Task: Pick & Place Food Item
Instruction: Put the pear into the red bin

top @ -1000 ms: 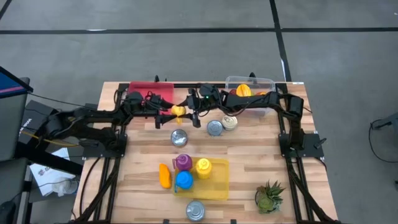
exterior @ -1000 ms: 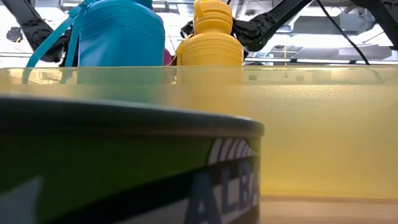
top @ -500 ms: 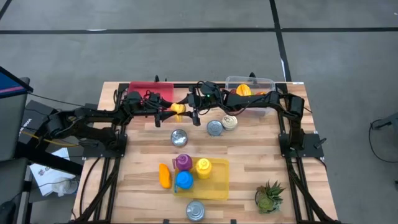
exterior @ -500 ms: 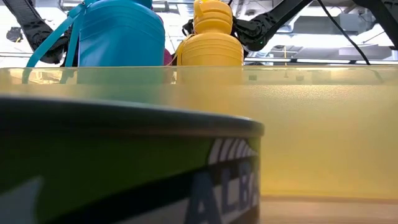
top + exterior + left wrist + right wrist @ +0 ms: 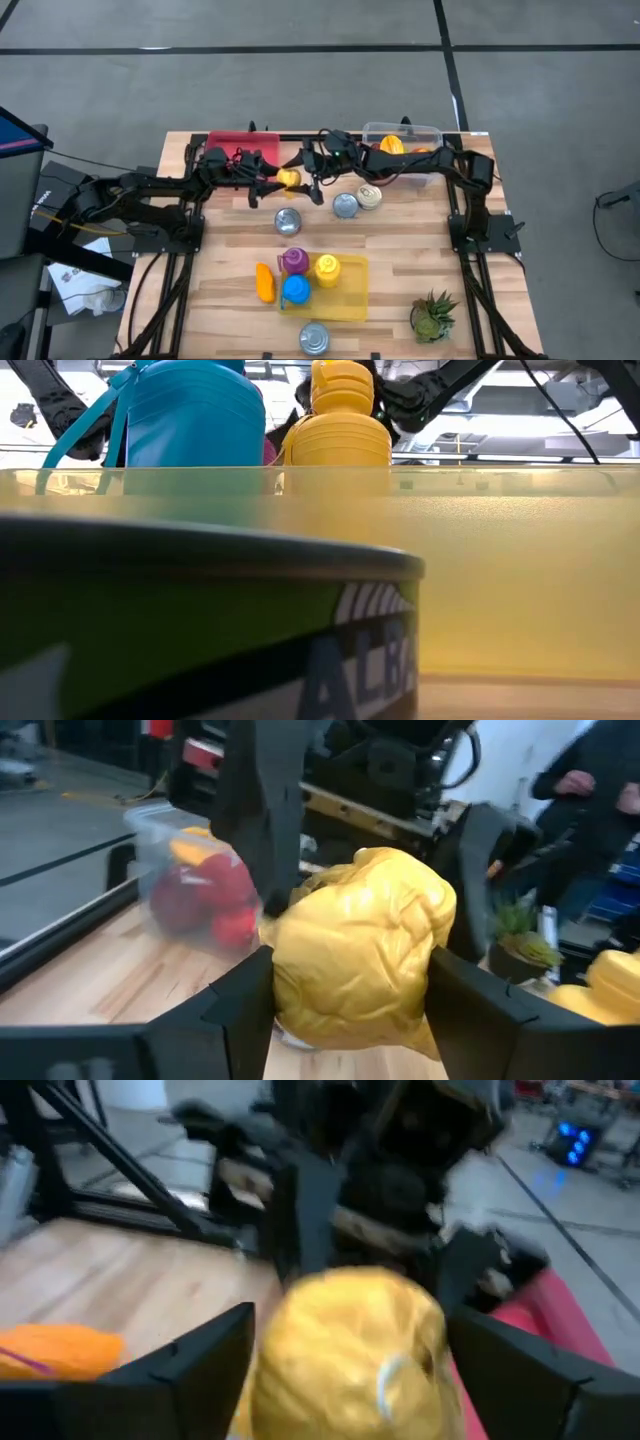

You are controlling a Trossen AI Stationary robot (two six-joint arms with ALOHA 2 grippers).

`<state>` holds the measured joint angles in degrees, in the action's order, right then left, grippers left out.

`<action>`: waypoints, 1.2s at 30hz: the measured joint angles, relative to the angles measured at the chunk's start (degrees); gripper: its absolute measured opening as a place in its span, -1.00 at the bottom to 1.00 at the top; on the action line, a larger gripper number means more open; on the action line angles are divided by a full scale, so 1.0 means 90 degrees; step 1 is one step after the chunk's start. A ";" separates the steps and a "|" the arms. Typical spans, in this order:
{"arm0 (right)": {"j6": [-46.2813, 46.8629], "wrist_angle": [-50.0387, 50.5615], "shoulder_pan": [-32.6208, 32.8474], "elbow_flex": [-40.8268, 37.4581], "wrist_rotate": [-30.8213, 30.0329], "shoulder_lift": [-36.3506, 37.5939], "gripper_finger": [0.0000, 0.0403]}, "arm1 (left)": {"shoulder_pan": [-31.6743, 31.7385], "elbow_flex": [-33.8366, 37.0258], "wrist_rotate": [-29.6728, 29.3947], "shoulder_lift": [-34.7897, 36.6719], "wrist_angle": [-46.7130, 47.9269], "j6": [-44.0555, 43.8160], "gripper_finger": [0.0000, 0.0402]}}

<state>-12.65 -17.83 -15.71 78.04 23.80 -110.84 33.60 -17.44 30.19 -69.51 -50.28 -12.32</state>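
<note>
- Yellow food item (image 5: 288, 178) in upper middle of the high view, off the table, between both grippers.
- Left gripper (image 5: 345, 1005) clamped on it, fingers (image 5: 235, 995) pressing both sides.
- Right gripper (image 5: 345, 1350) right at the same item, fingers spread apart to either side of it.
- Clear bin (image 5: 402, 150) upper right with food inside; red tray (image 5: 225, 143) upper left.
- Yellow tray (image 5: 350, 290) lower middle, bottles in it.

Yellow tray (image 5: 350, 300) holds three bottles; can (image 5: 313, 338) at near edge; potted plant (image 5: 433, 315) at corner.
</note>
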 joint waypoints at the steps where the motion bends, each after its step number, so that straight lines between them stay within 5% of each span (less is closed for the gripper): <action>1: -0.0004 -0.0004 0.0019 0.0002 0.0032 0.0068 0.60 | -0.0004 -0.0011 0.0033 0.0002 -0.0015 0.0014 0.02; 12: -0.0010 -0.1601 0.0180 0.0000 0.0253 0.0748 0.77 | 0.0008 0.0007 0.0011 0.0002 0.0041 0.0227 0.02; 19: 0.0535 -0.6118 0.0212 -0.1012 0.0306 0.0515 0.69 | 0.0010 0.0020 0.0011 0.0002 0.0043 0.0388 0.01; 22: 0.0678 -0.8000 0.0202 -0.1889 -0.0241 0.0527 0.67 | 0.0022 0.0023 0.0013 0.0002 0.0046 0.0391 0.01; 26: 0.0024 -0.7135 0.0153 -0.2871 -0.0996 0.1091 0.67 | 0.0025 0.0025 0.0009 0.0002 0.0071 0.0631 0.01; 36: 0.0241 -0.5435 0.0108 -0.4965 -0.1171 0.3381 0.67 | 0.0908 0.0035 -0.1180 0.0002 0.0985 0.1385 0.00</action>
<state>-10.48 -66.75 -14.74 33.35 13.26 -80.41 41.77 -17.12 19.57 -69.49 -41.41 0.14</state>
